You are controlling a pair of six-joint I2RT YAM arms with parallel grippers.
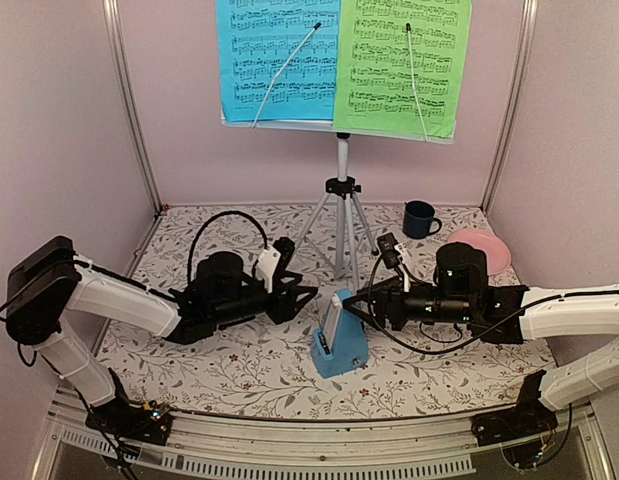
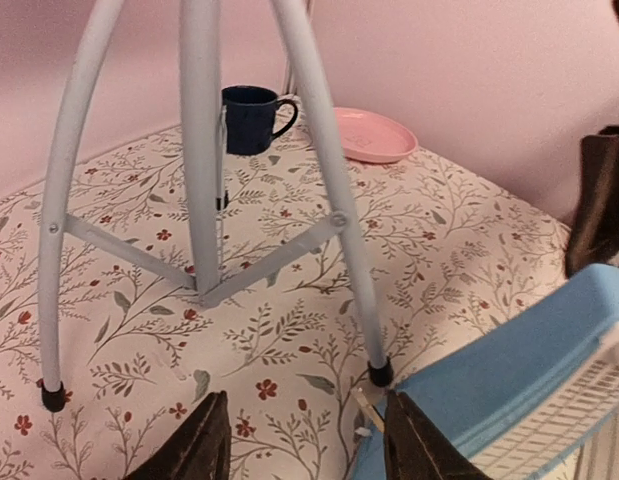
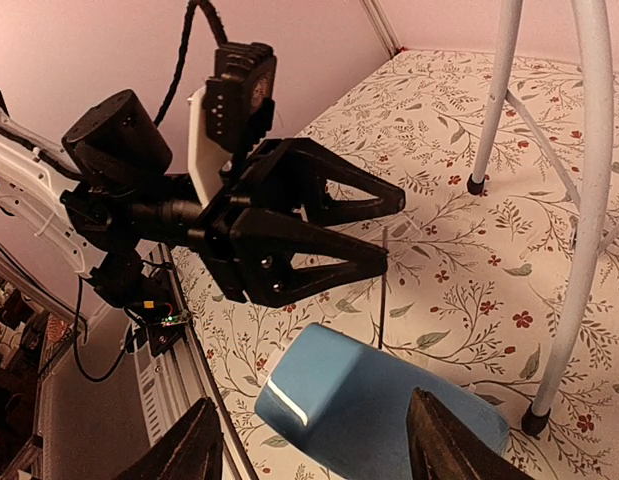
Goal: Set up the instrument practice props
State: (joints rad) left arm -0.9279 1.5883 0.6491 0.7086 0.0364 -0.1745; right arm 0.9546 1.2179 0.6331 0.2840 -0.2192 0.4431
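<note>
The music stand's silver tripod (image 1: 341,215) stands at the back middle. A blue sheet (image 1: 277,55) and a green sheet (image 1: 401,65) rest on its desk under two wire arms. The small blue metronome (image 1: 339,345) stands on the cloth in front of the tripod. My right gripper (image 1: 351,305) is open, its fingers on either side of the metronome's top (image 3: 369,400). My left gripper (image 1: 304,295) is open and empty, just left of the metronome (image 2: 519,380) and pointing at it. It points to the right across the right wrist view. The metronome's thin rod (image 3: 382,290) stands upright.
A dark blue mug (image 1: 419,218) and a pink plate (image 1: 479,248) sit at the back right, and both show in the left wrist view: the mug (image 2: 251,118), the plate (image 2: 369,135). Tripod legs (image 2: 201,150) spread close ahead of the left gripper (image 2: 307,440). Pink walls enclose the floral cloth.
</note>
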